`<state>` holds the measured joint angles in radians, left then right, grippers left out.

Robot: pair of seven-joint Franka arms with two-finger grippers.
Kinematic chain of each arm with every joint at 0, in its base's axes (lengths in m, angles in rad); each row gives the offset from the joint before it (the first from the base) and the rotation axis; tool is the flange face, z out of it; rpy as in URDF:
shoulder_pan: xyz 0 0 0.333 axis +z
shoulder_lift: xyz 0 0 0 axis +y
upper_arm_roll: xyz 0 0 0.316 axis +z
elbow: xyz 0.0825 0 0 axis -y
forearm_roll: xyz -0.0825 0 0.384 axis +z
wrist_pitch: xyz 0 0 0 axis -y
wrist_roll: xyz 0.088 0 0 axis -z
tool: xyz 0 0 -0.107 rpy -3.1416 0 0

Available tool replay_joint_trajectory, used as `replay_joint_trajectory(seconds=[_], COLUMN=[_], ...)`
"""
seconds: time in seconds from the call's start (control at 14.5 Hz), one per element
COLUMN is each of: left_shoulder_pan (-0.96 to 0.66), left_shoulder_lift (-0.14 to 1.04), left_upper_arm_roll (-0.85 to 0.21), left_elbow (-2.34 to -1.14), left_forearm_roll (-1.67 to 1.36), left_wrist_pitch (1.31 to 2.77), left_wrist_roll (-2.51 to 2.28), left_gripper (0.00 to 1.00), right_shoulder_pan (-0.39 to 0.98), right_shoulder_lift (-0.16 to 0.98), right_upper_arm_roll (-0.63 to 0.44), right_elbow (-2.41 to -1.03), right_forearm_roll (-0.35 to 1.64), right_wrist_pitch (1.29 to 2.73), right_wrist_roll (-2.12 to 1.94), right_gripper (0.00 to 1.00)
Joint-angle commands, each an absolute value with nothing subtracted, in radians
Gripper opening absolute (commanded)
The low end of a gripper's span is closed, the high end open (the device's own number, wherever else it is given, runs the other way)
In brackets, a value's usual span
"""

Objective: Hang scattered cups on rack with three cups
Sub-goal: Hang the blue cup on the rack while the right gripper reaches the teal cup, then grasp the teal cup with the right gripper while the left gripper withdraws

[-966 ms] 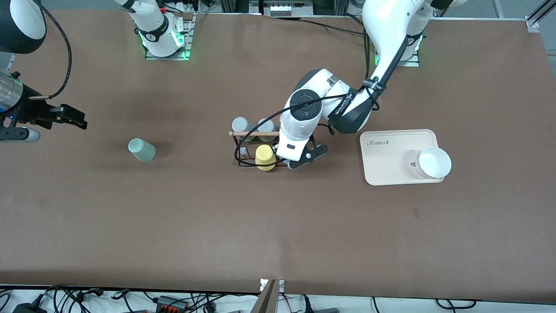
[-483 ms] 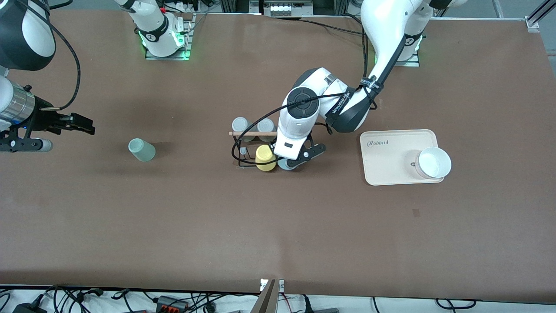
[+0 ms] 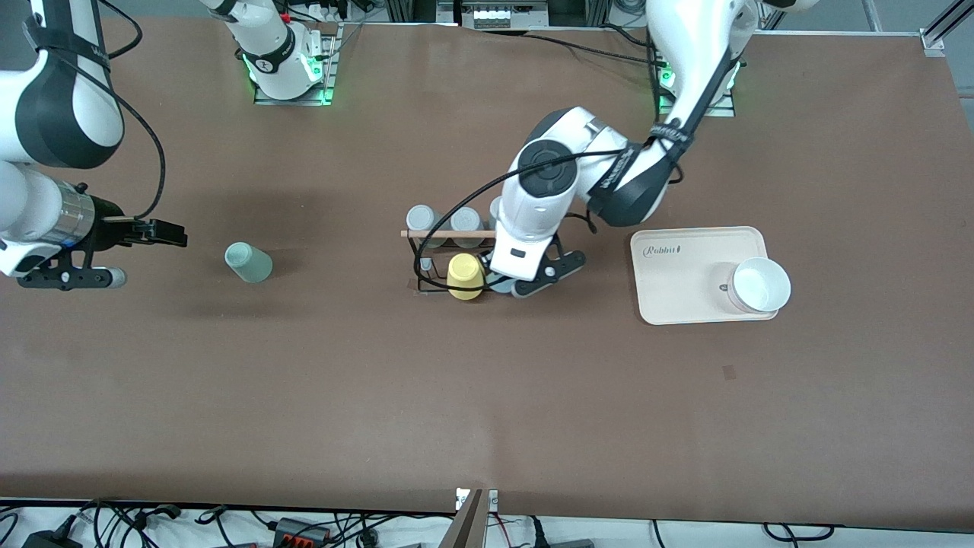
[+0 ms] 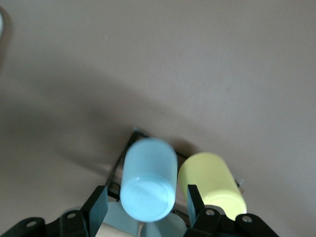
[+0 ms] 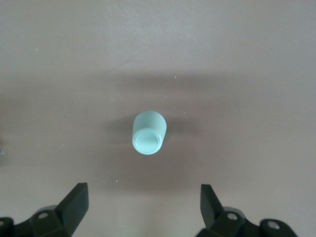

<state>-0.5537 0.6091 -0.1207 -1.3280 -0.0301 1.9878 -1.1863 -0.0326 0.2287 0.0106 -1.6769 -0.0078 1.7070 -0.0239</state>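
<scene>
- Table (image 3: pixel 304 396): brown, holds everything.
- Left arm (image 3: pixel 609 175): reaches from its base to the rack at mid-table.
- Right arm (image 3: pixel 46 137): at its own end of the table, up in the air.
- Tray (image 3: pixel 685 289): cream, toward left arm's end; white bowl (image 3: pixel 761 285) sits on it.
- Rack (image 3: pixel 441 234): black wire w/ wooden dowel on top, near table centre. Three grey cups (image 3: pixel 420 218) on its pegs farther from the camera; yellow cup (image 3: pixel 466 275) on a peg nearer the camera.
- Left gripper (image 3: pixel 525 285): over the rack's end toward the tray, just beside yellow cup. Fingers (image 4: pixel 98 207) spread either side of the blue cup (image 4: pixel 149 178), small gap each side, not squeezing it.
- Blue cup: upside down at the rack, beside yellow cup; mostly hidden under the gripper in front view. Peg contact – cannot tell.
- Right gripper (image 3: pixel 163 232): over bare table beside the green cup, fingers (image 5: pixel 74 202) spread wide, nothing between them.
- Green cup (image 3: pixel 248 262): on the table, well apart from rack, toward right arm's end; flat base up in right wrist view (image 5: pixel 148 133).
</scene>
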Motion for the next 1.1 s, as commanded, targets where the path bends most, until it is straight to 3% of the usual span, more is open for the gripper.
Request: replay_joint_trajectory(seconds=[0.0, 0.14, 1.03], left_shoulder_pan=[-0.477, -0.405, 0.009], left_shoulder_lift=[0.502, 0.450, 0.249], left_upper_arm_roll=[-0.123, -0.129, -0.135], left_elbow=[-1.344, -1.351, -1.397], left_forearm_roll=[-0.006, -0.006, -0.018], left_wrist_pitch=[1.915, 1.856, 1.621], left_wrist_roll=[-1.105, -1.008, -0.306], left_gripper=[0.88, 1.00, 1.00], right_shoulder_pan=[-0.029, -0.029, -0.017], right_shoulder_lift=[0.225, 0.229, 0.270], right_upper_arm_roll=[0.015, 0.015, 0.017], right_elbow=[-1.681, -1.733, -2.153], right_forearm_roll=[-0.008, -0.015, -0.048], right_wrist_pitch=[1.701, 1.767, 2.331], right_wrist_roll=[-0.028, -0.026, 0.012], right_gripper=[1.00, 1.00, 1.00])
